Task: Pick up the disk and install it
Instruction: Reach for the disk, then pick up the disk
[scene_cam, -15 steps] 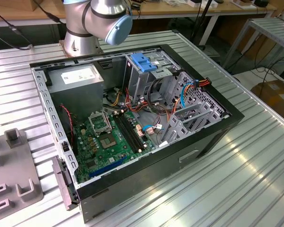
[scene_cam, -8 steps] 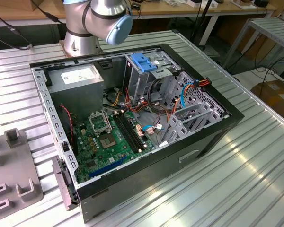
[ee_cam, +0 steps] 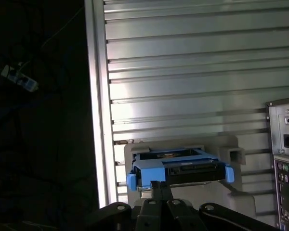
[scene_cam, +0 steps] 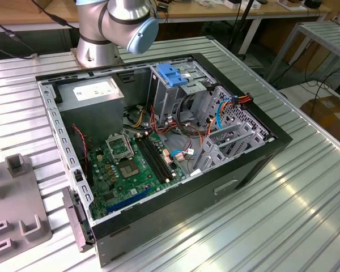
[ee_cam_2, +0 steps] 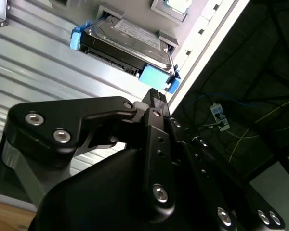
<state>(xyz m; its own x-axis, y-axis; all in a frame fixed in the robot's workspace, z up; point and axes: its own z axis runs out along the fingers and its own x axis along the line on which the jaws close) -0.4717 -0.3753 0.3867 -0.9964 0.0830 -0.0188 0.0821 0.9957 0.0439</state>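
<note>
Claw (ee_cam: 159,185) fully closed, empty, tips near the blue-framed disk (ee_cam: 183,169) on its grey holder (ee_cam: 221,195)

Grey disk (ee_cam_2: 129,37) framed in bright blue

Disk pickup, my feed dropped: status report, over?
Pincer shut, empty, aimed at the blue-framed flat grey metal disk. Disk untouched, seated in grey holder on ribbed metal table. Nothing between them.
</note>
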